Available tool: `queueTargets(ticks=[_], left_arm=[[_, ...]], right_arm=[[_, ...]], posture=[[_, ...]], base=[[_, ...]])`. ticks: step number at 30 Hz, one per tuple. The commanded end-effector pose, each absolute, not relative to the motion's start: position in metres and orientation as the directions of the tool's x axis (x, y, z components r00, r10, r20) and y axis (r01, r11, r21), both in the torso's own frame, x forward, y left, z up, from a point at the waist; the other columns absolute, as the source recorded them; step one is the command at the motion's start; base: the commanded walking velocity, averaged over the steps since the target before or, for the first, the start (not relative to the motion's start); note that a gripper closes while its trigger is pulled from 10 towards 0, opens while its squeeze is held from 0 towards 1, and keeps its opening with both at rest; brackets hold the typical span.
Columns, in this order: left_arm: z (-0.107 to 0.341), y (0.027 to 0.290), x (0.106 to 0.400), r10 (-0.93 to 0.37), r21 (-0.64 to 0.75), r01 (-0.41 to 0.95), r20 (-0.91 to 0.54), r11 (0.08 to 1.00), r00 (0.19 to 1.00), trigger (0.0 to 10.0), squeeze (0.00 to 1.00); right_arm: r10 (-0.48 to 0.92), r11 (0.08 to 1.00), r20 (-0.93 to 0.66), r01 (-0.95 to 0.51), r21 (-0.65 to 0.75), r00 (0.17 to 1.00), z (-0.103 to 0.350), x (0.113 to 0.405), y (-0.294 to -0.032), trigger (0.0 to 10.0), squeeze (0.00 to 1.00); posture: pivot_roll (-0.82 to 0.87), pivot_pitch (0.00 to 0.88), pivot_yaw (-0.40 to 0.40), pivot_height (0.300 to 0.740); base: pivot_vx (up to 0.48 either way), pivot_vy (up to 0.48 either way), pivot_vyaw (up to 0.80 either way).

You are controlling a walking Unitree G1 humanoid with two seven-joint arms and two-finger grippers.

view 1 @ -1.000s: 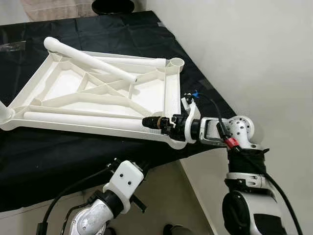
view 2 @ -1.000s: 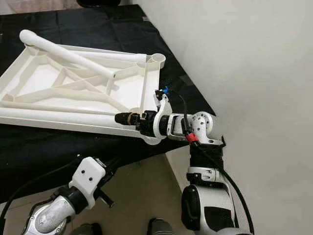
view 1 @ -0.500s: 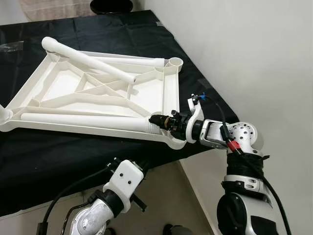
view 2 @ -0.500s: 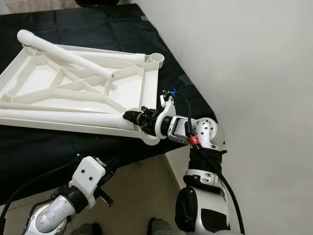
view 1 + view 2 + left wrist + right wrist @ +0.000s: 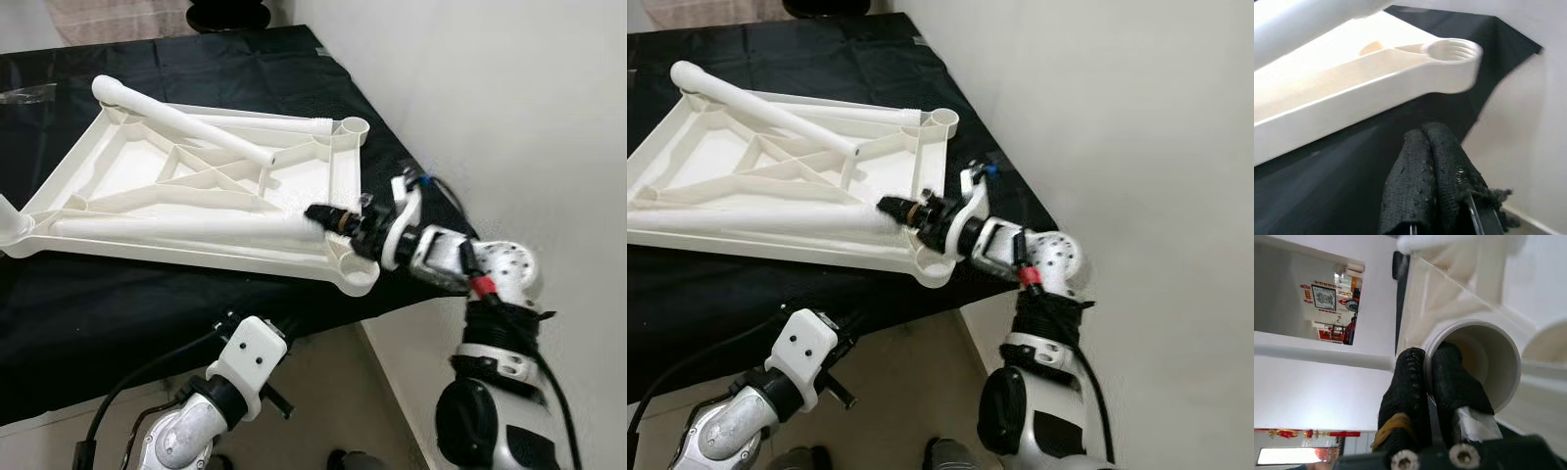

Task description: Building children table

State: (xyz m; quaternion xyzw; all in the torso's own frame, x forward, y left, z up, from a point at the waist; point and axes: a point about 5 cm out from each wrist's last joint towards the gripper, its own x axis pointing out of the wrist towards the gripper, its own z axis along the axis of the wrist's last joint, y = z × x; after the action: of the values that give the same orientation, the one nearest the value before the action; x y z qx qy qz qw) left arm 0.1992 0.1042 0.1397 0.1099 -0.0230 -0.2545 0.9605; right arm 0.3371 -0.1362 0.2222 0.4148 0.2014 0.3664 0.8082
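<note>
The white plastic tabletop frame (image 5: pixel 196 191) lies upside down on a black cloth (image 5: pixel 196 59) covering the worktop, its ribbed underside facing up and a round threaded socket (image 5: pixel 354 125) at the far right corner. 3 white tube legs rest on it: one leg (image 5: pixel 186 123) runs diagonally from the far left corner toward the middle, another lies along the far rail, and the near leg (image 5: pixel 181 228) lies along the front rail. The right gripper (image 5: pixel 323 214) is at the right end of that near leg; in the right wrist view, 1 of its black fingers (image 5: pixel 1457 382) sits inside the tube's open mouth and the other outside, so the jaws are clamped on the tube wall. Just below it is the frame's near right corner socket (image 5: pixel 350 270). The left gripper (image 5: pixel 1432 171) is held in front of the worktop's near edge, its jaws pressed together on nothing, with the frame's threaded corner above it in the left wrist view. A pale wall (image 5: pixel 509 98) stands to the right.
</note>
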Motion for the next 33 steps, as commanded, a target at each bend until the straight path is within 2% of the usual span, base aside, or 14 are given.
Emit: queueTargets(ticks=[1, 8, 11, 13, 14, 16, 18, 20, 21, 24, 27, 28, 29, 33], left_arm=[[0.133, 0.106, 0.2, -0.491, 0.19, 0.49, -0.049, 0.851, 0.87, 10.0, 0.0], [0.141, 0.11, 0.209, -0.466, 0.133, 0.464, -0.012, 0.876, 0.885, 10.0, 0.0], [0.154, 0.113, 0.221, -0.436, 0.059, 0.433, 0.048, 0.9, 0.899, 10.0, 0.0], [0.17, 0.117, 0.234, -0.392, -0.055, 0.401, 0.124, 0.914, 0.911, 10.0, 0.0], [0.17, 0.117, 0.234, -0.392, -0.055, 0.401, 0.124, 0.914, 0.911, 10.0, 0.0], [0.186, 0.121, 0.25, -0.342, -0.198, 0.38, 0.201, 0.904, 0.918, 10.0, 0.0], [0.186, 0.121, 0.25, -0.342, -0.198, 0.38, 0.201, 0.904, 0.918, 10.0, 0.0], [0.203, 0.132, 0.274, -0.262, -0.392, 0.359, 0.281, 0.847, 0.923, 10.0, 0.0], [0.203, 0.132, 0.274, -0.262, -0.392, 0.359, 0.281, 0.847, 0.923, 10.0, 0.0], [0.216, 0.142, 0.291, -0.206, -0.517, 0.359, 0.331, 0.777, 0.921, 10.0, 0.0], [0.232, 0.159, 0.317, -0.128, -0.665, 0.36, 0.371, 0.655, 0.92, 10.0, 0.0], [0.232, 0.159, 0.317, -0.128, -0.665, 0.36, 0.371, 0.655, 0.92, 10.0, 0.0], [0.234, 0.163, 0.324, -0.102, -0.704, 0.35, 0.369, 0.618, 0.924, 10.0, 1.0], [0.242, 0.167, 0.337, -0.077, -0.759, 0.364, 0.386, 0.54, 0.919, 10.0, 1.0]], right_arm=[[0.721, 0.374, 0.063, -0.464, 0.803, 0.69, 0.235, 0.336, -0.152, 0.0, 0.0], [0.694, 0.362, 0.136, -0.506, 0.783, 0.707, 0.245, 0.328, -0.177, 0.0, 0.0], [0.677, 0.354, 0.174, -0.524, 0.775, 0.715, 0.249, 0.325, -0.186, 0.0, 0.0], [0.664, 0.343, 0.204, -0.535, 0.772, 0.72, 0.251, 0.324, -0.188, 0.0, 0.0], [0.664, 0.343, 0.204, -0.535, 0.772, 0.72, 0.251, 0.324, -0.188, 0.0, 0.0], [0.651, 0.321, 0.234, -0.541, 0.777, 0.722, 0.251, 0.323, -0.187, 0.0, 0.0], [0.651, 0.321, 0.234, -0.541, 0.777, 0.722, 0.251, 0.323, -0.187, 0.0, 0.0], [0.657, 0.28, 0.276, -0.567, 0.775, 0.702, 0.252, 0.32, -0.181, 0.0, 0.0], [0.657, 0.28, 0.276, -0.567, 0.775, 0.702, 0.252, 0.32, -0.181, 0.0, 0.0], [0.665, 0.255, 0.299, -0.584, 0.771, 0.685, 0.252, 0.317, -0.177, 0.0, 0.0], [0.665, 0.227, 0.326, -0.598, 0.769, 0.672, 0.253, 0.313, -0.176, 0.0, 0.0], [0.665, 0.227, 0.326, -0.598, 0.769, 0.672, 0.253, 0.313, -0.176, 0.0, 0.0], [0.662, 0.223, 0.331, -0.599, 0.77, 0.672, 0.253, 0.313, -0.176, 0.0, 0.0], [0.664, 0.206, 0.349, -0.61, 0.765, 0.662, 0.254, 0.31, -0.174, 0.0, 0.0]], posture=[[-0.09, 0.14, -0.105, 0.74], [-0.09, 0.129, -0.092, 0.74], [-0.09, 0.12, -0.081, 0.74], [-0.09, 0.114, -0.078, 0.74], [-0.09, 0.114, -0.078, 0.74], [-0.09, 0.111, -0.077, 0.74], [-0.09, 0.111, -0.077, 0.74], [-0.1, 0.106, -0.073, 0.74], [-0.1, 0.106, -0.073, 0.74], [-0.1, 0.106, -0.072, 0.74], [-0.1, 0.114, -0.07, 0.74], [-0.1, 0.114, -0.07, 0.74], [-0.1, 0.119, -0.068, 0.74], [-0.11, 0.123, -0.065, 0.74]], base=[[0.0, 0.0, 0.0], [0.0, 0.0, 0.0], [0.0, 0.0, 0.0], [0.0, 0.0, 0.0], [0.0, 0.0, 0.0], [0.0, 0.0, 0.0], [0.0, 0.0, 0.0], [0.0, 0.0, 0.0], [0.0, 0.0, 0.0], [0.0, 0.0, 0.0], [0.0, 0.0, 0.0], [0.0, 0.0, 0.0], [0.0, 0.0, 0.0], [0.0, 0.0, 0.0]])
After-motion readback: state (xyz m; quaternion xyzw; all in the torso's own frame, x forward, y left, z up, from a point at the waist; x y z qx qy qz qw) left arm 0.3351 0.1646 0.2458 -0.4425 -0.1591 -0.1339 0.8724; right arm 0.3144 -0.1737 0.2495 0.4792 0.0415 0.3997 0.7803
